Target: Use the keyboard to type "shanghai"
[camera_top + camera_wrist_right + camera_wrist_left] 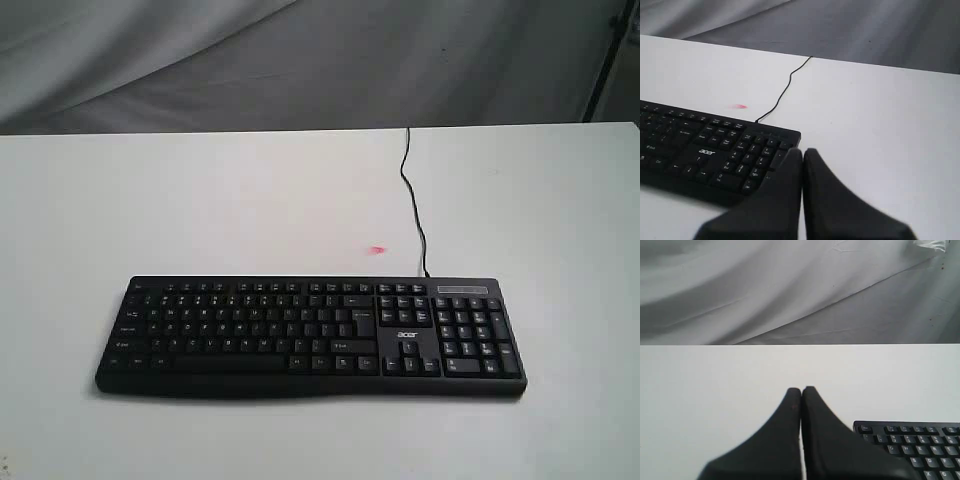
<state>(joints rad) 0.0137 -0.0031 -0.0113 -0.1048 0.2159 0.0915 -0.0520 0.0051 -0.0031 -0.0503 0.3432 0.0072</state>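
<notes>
Both closed, empty: left gripper [801, 389], right gripper [802, 150], near keyboard [300, 335]

We see our left pincer [801, 390] at the lower centre of the frame, fingers pressed together, with the white tabletop [710, 385] behind it. A corner of the keyboard [912, 442] shows at lower right, and grey cloth [790, 285] fills the top.

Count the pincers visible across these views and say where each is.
2. The left pincer, shut, is near the keyboard's letter-key end; the right pincer, shut, is near its number-pad end. Neither appears in the exterior view.
</notes>
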